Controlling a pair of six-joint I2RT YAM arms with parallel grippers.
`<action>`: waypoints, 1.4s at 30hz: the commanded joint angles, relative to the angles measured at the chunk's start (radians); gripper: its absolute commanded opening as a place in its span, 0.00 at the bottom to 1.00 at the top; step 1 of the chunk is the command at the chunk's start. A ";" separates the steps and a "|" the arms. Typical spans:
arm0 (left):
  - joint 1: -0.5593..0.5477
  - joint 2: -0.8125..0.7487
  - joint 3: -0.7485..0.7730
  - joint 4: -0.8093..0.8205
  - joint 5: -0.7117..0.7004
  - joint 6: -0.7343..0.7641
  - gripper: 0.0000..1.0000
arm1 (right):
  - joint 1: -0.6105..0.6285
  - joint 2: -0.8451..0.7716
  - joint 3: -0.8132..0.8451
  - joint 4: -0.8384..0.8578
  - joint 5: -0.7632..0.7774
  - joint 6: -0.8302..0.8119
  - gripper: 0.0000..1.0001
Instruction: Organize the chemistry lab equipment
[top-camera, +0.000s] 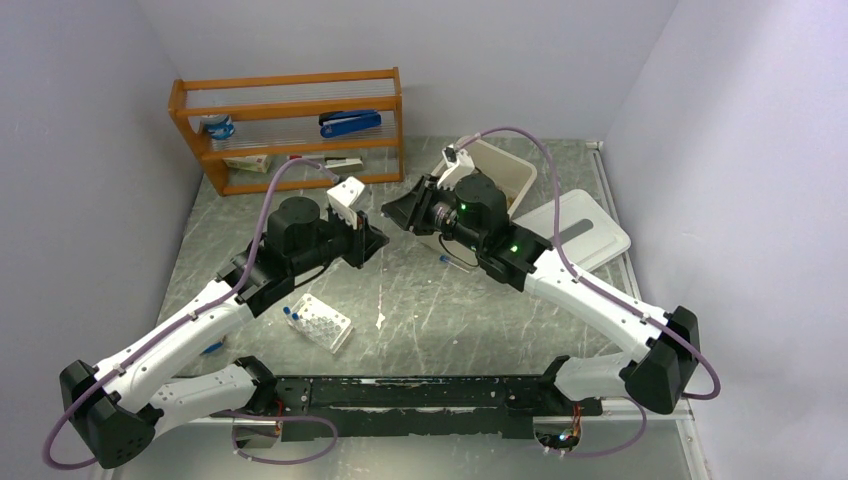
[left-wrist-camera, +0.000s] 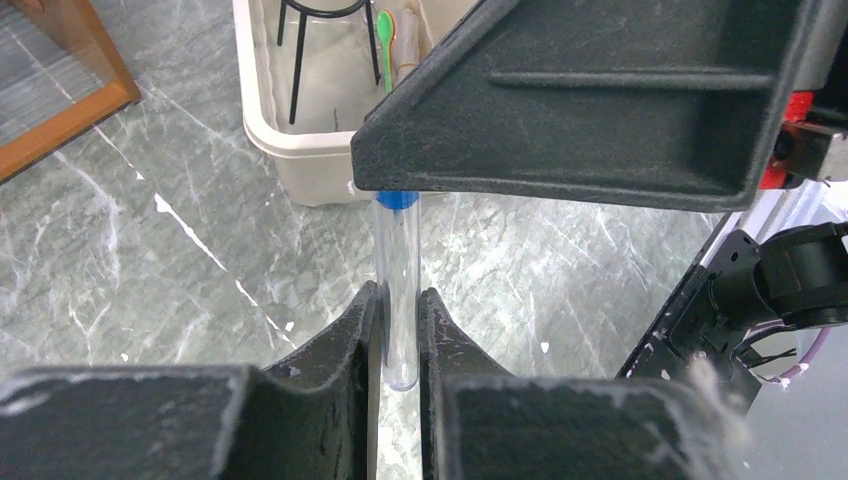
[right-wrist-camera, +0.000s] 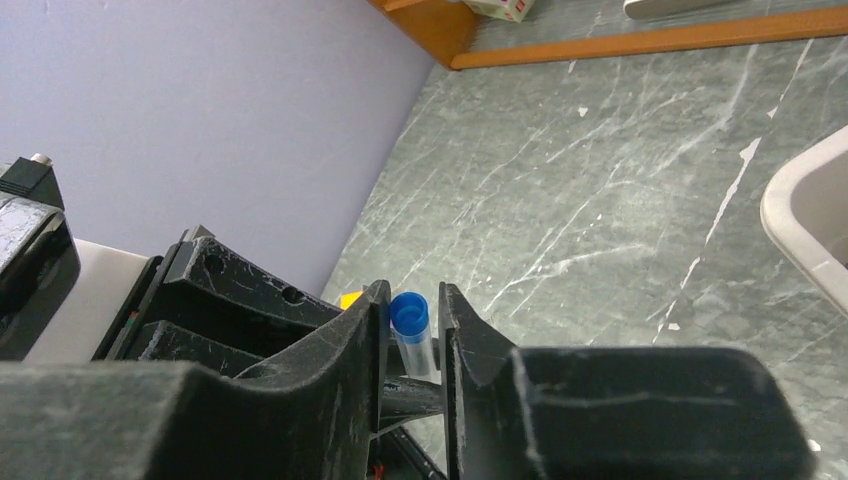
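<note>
A clear tube with a blue cap (left-wrist-camera: 398, 270) stands upright between my left gripper's (left-wrist-camera: 398, 295) fingers, which are shut on its lower half, above the table. My right gripper (right-wrist-camera: 412, 295) stands round the blue cap (right-wrist-camera: 409, 312) with a thin gap on one side. Its black finger (left-wrist-camera: 600, 100) covers the cap from above in the left wrist view. In the top view the two grippers (top-camera: 372, 240) (top-camera: 395, 212) meet mid-table and hide the tube. The white holed rack (top-camera: 322, 322) holds blue-capped vials. The black wire tripod (left-wrist-camera: 300, 40) stands in the beige bin (left-wrist-camera: 270, 130).
The beige bin (top-camera: 515, 170) sits at the back right with its white lid (top-camera: 575, 228) beside it. A wooden shelf (top-camera: 290, 130) with a blue stapler (top-camera: 350, 122) stands at the back left. A white patch of the marble pattern shows mid-table.
</note>
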 joint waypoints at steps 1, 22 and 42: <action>-0.001 -0.003 0.030 -0.001 0.003 0.023 0.05 | -0.013 0.002 0.002 0.026 -0.053 0.004 0.25; -0.001 -0.030 0.068 -0.083 -0.144 -0.006 0.56 | -0.020 -0.051 -0.053 0.108 -0.049 -0.244 0.12; -0.001 -0.088 0.590 -0.485 -0.424 -0.106 0.67 | 0.362 -0.034 -0.361 0.561 0.192 -0.638 0.13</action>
